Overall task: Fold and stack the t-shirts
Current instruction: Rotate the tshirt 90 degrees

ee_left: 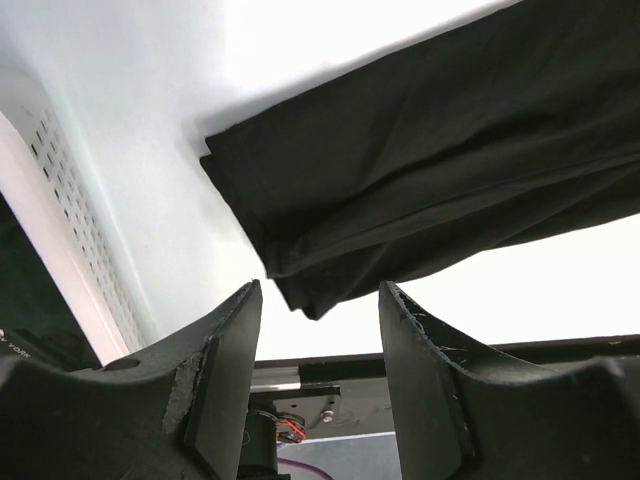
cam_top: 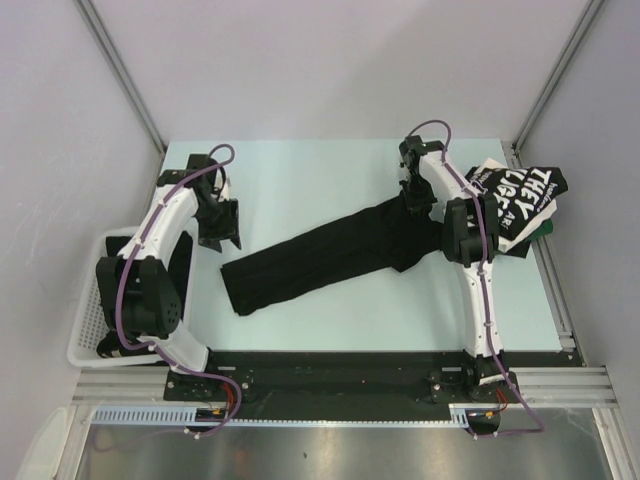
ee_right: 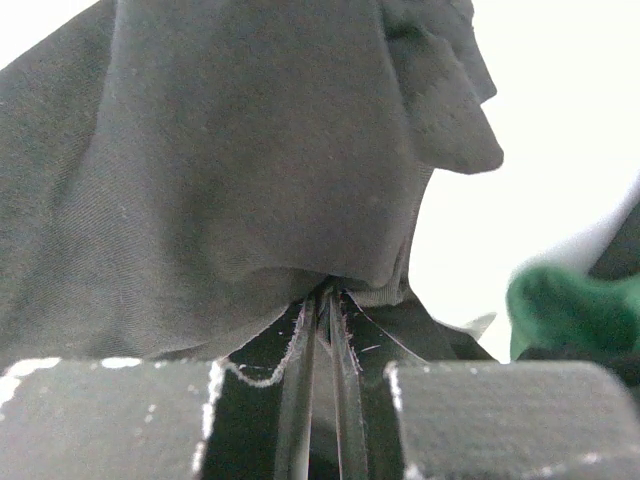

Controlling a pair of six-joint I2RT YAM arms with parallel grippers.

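Observation:
A plain black t-shirt (cam_top: 320, 255) lies stretched in a long bunched band across the table, from near left to far right. My right gripper (cam_top: 415, 200) is shut on its far right end; in the right wrist view the cloth (ee_right: 230, 170) hangs from the closed jaws. My left gripper (cam_top: 222, 226) is open and empty, left of the shirt's near end, which shows in the left wrist view (ee_left: 420, 170). A folded black t-shirt with big white block lettering (cam_top: 520, 195) lies at the far right of the table.
A white plastic mesh basket (cam_top: 90, 320) stands off the table's left edge, with its wall in the left wrist view (ee_left: 70, 230). Something green (ee_right: 570, 310) lies under the lettered shirt. Grey walls enclose the table on three sides.

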